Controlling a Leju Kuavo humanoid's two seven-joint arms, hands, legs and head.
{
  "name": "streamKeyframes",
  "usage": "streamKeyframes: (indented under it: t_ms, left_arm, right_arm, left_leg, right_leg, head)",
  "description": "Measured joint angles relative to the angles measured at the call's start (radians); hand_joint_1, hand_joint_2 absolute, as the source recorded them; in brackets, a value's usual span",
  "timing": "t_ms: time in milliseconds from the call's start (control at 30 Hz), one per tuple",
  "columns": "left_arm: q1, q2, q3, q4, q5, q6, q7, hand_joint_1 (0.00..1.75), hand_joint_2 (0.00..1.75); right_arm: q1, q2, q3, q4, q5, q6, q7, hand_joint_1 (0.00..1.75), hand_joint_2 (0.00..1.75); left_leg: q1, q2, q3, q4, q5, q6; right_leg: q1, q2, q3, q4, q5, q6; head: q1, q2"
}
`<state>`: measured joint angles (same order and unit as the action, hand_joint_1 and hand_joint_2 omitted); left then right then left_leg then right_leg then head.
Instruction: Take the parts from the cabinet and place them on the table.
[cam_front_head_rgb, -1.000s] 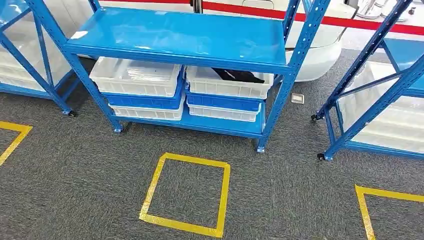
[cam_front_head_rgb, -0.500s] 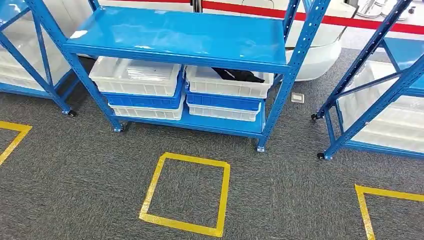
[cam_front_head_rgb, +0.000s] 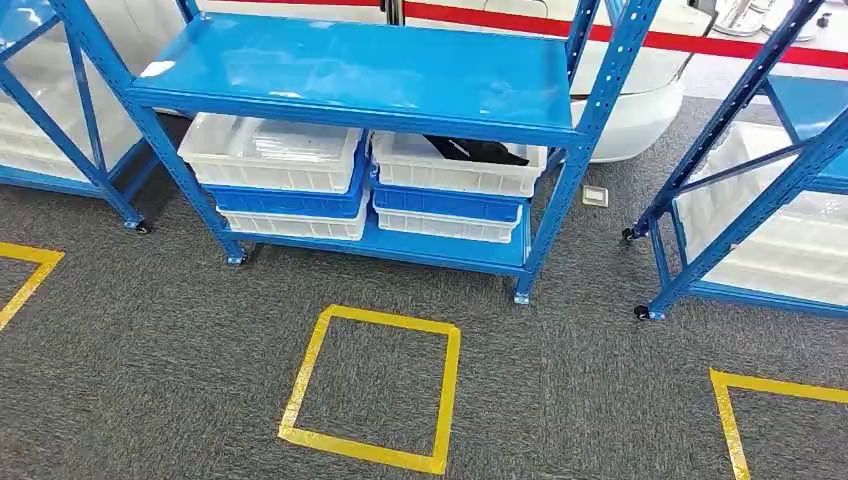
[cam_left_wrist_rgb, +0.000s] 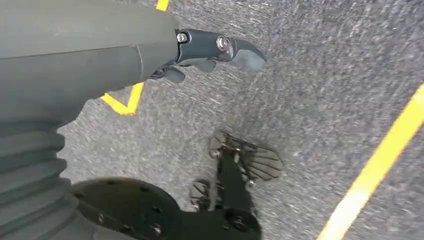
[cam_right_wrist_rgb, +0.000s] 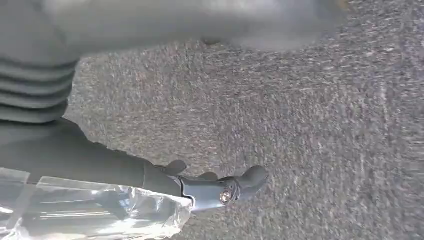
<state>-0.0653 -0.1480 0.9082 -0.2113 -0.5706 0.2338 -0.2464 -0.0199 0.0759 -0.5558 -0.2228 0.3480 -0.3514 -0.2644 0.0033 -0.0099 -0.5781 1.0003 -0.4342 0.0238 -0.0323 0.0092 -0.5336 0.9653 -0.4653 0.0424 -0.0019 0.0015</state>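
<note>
Grey speckled carpet (cam_front_head_rgb: 150, 350) covers the floor, marked with squares of yellow tape (cam_front_head_rgb: 372, 385), and a blue metal rack on casters (cam_front_head_rgb: 370, 75), which serves as the cabinet, stands just ahead in the head view. Its lower shelf carries two stacks of shallow bins, white ones alternating with blue. The top left white bin (cam_front_head_rgb: 270, 152) holds what looks like clear plastic packets; the top right white bin (cam_front_head_rgb: 458, 163) holds a dark item that cannot be identified. More blue racks with white bins stand to either side. In the right wrist view, the right hand (cam_right_wrist_rgb: 165, 182) hangs over the carpet with clear plastic film wrapped over its back and wrist; the film is crinkled and glossy. The fingers (cam_right_wrist_rgb: 245, 180) look loosely extended and hold nothing. In the left wrist view, the left hand (cam_left_wrist_rgb: 200, 55) hangs over the carpet holding nothing, its fingers (cam_left_wrist_rgb: 240, 52) gently curved and apart. As a judgement, the task is at an early stage: no part is with the right hand, and no desk is visible, so delivery is not yet done, and packets remain in the bins.
</note>
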Motion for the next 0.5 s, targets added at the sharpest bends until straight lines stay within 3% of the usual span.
streamKeyframes:
  t_ms: [367,400,500]
  left_arm:
    - [0.062,0.039,-0.257,-0.045,0.174,-0.070,0.074,0.00,1.75]
    - [0.068,0.042,-0.278,-0.050,0.188,-0.076,0.080,0.00,0.00]
    - [0.085,0.054,-0.351,-0.064,0.237,-0.095,0.101,0.00,0.00]
  right_arm:
    - [0.045,-0.023,0.136,-0.033,-0.106,0.106,0.077,0.00,1.75]
    - [0.051,-0.024,0.149,-0.036,-0.115,0.115,0.084,0.00,0.00]
    - [0.063,-0.031,0.194,-0.050,-0.144,0.145,0.106,0.00,0.00]
  left_leg:
    - [0.000,0.000,0.001,0.000,0.000,0.000]
    - [0.000,0.000,0.001,0.000,-0.001,0.000]
    - [0.000,0.000,0.001,0.000,-0.001,0.000]
  right_leg:
    - [0.000,0.000,-0.007,0.000,-0.002,0.001]
    - [0.000,0.000,-0.007,0.000,-0.002,0.002]
    - [0.000,0.000,-0.007,0.000,-0.002,0.002]
  head:
    - [0.000,0.000]
    - [0.000,0.000]
    - [0.000,0.000]
